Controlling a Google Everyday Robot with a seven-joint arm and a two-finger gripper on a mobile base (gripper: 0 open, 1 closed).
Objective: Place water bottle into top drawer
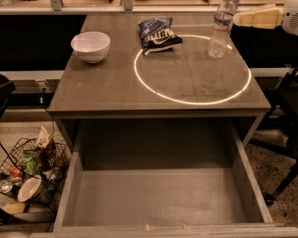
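Where the bottle stands: the water bottle (220, 26) is upright at the far right of the table (114, 88), capped, on the rim of a bright ring of light (198, 103).
Gripper: the gripper (243, 19) reaches in level from the right, just beside the bottle's upper part; whether it is open or closed cannot be told.
Step in hand: the approach to the grasp, as I judge it; the bottle is not yet lifted.
Next move calls for: a square hold on the ribbed body, since a light, tall bottle would likely tip if nudged; then a lift and a carry toward the near side.
Top drawer: the top drawer (159, 202) stands pulled out under the table's near edge, its flat bottom showing.
Surface: grey wood, with a white bowl (90, 46) far left and a blue snack bag (158, 33) at the back, both well apart from the bottle.
Room: a wire basket (30, 172) of rubbish on the floor at left.
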